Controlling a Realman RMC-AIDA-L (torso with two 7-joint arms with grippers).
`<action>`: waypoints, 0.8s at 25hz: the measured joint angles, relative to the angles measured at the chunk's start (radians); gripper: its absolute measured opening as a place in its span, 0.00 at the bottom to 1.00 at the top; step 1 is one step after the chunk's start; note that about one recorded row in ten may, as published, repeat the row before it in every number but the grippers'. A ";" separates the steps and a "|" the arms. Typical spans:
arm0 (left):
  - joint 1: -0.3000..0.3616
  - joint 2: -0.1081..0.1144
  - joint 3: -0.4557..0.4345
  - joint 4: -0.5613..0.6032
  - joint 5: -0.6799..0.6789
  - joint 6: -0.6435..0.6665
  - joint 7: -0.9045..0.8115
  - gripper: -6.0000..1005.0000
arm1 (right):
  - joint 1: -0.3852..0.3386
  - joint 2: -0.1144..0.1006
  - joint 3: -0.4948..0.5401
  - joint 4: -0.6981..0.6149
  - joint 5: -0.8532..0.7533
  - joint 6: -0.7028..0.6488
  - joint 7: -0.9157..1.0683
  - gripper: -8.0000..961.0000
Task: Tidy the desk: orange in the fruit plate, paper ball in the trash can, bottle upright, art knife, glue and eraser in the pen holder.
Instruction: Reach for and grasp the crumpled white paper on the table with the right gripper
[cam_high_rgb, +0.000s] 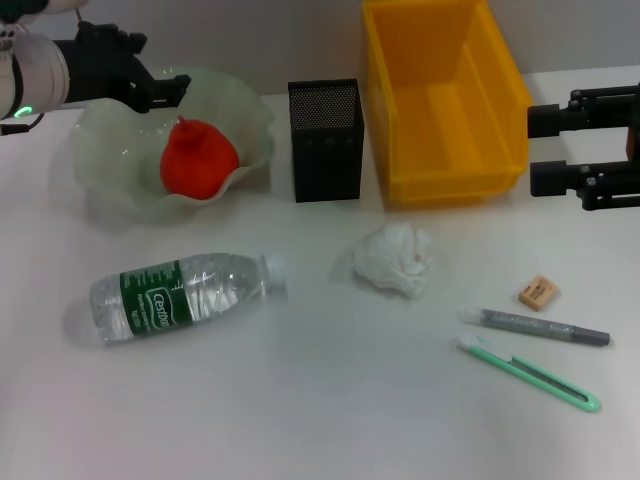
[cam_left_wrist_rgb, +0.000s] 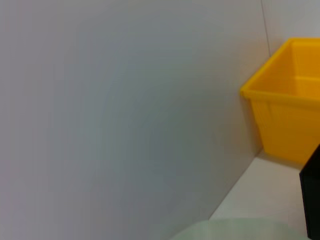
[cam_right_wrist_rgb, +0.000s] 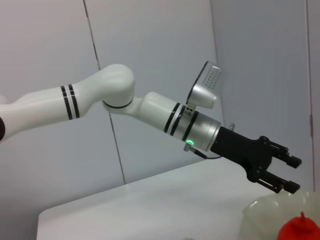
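My left end effector (cam_high_rgb: 170, 88) hangs with fingers apart above the 11 o'clock rim of the translucent ruffled glass fruit plate (cam_high_rgb: 105, 170), where the bright orange fruit (cam_high_rgb: 198, 160) sits. My right end effector (cam_high_rgb: 560, 148) waits at 3 o'clock, its two black fingers spread, beside the yellow plastic bin (cam_high_rgb: 445, 100). On the white worktop (cam_high_rgb: 300, 400), the clear water bottle with a green label (cam_high_rgb: 180, 295) lies on its side at 8 o'clock. The crumpled white paper ball (cam_high_rgb: 395, 260) rests near centre, below the black mesh pen holder (cam_high_rgb: 326, 140). At 4 o'clock lie the tan eraser (cam_high_rgb: 537, 292), the grey glue stick (cam_high_rgb: 535, 326) and the green art knife (cam_high_rgb: 530, 374), near one another.
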 joint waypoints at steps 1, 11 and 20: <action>0.008 0.001 -0.004 0.006 -0.029 0.010 0.007 0.62 | -0.004 0.001 0.000 0.001 -0.001 0.005 0.000 0.68; 0.038 0.011 -0.183 0.018 -0.234 0.316 0.159 0.72 | -0.012 0.005 0.000 0.006 -0.006 0.021 -0.002 0.68; 0.059 0.054 -0.277 -0.058 -0.387 0.585 0.259 0.72 | -0.012 0.008 0.000 0.007 -0.024 0.032 -0.008 0.68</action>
